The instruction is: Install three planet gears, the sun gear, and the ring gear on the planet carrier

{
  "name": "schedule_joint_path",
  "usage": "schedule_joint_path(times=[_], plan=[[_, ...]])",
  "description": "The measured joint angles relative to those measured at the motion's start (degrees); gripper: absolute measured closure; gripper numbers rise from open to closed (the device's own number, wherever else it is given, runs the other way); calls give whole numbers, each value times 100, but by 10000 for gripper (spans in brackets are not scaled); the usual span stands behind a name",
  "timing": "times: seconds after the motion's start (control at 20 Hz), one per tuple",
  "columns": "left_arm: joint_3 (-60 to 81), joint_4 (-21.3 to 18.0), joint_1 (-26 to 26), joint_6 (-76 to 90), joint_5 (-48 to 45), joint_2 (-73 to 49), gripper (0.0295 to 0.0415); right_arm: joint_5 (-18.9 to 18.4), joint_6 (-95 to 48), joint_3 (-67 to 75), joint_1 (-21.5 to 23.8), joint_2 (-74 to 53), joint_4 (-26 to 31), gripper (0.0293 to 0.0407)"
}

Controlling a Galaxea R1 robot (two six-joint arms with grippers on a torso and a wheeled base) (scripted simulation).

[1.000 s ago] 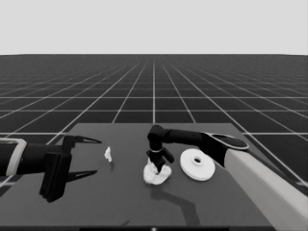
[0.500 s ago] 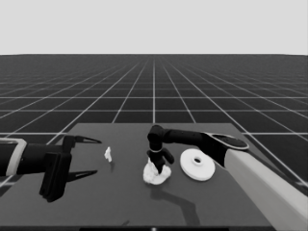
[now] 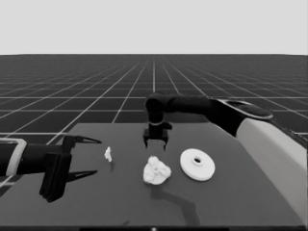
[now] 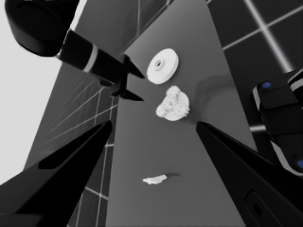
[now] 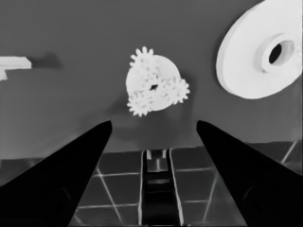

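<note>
The smaller round part lies mid-table with small toothed gears on it. In the right wrist view it carries three planet gears spaced around it, and a sun gear with a dark hole appears to sit between them. The larger round part lies flat just right of it, also seen in the right wrist view. My right gripper hangs open above and behind the gears, holding nothing. My left gripper waits open at the table's left end.
A thin white piece lies left of the gear stack, between it and the left gripper; it also shows in the left wrist view. The table's far edge runs just behind the right gripper.
The right gripper was down on the gear stack; it has now risen and drawn back, with nothing in its fingers. The left arm has not moved.
</note>
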Motion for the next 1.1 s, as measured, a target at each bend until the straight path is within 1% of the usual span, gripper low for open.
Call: schedule_joint_path(times=[0.25,0.3,0.35,0.4,0.45,0.5,0.6,0.75,0.8,0.85,0.9,0.95,1.0,1.1], plan=[[0,0,0,0,0,0,326,-4,-460,-80,127,18,136,315],[0,0,0,0,0,0,326,945,-2783,2558,-744,-1529,-1588,294],[0,0,0,0,0,0,326,1503,-4244,4615,-1880,-3948,-2628,305],[0,0,0,0,0,0,326,1827,-5104,5824,-2503,-5457,-3240,311],[0,0,0,0,0,0,326,2022,-5610,6550,-2841,-6303,-3599,314],[0,0,0,0,0,0,326,2139,-5907,6979,-3029,-6785,-3811,315],[0,0,0,0,0,0,326,2249,-6186,7378,-3194,-7219,-4011,315],[0,0,0,0,0,0,326,2295,-6303,7543,-3258,-7393,-4096,315],[0,0,0,0,0,0,326,824,-3968,6401,-1107,-6082,-1286,303],[0,0,0,0,0,0,326,523,-3140,4586,128,-4972,-52,308],[0,0,0,0,0,0,326,244,-2932,3144,318,-4270,178,311],[0,0,0,0,0,0,326,51,-2890,2149,345,-3804,238,313],[0,0,0,0,0,0,326,-70,-2908,1483,347,-3492,253,314],[0,0,0,0,0,0,326,-188,-2971,774,338,-3161,248,315]])
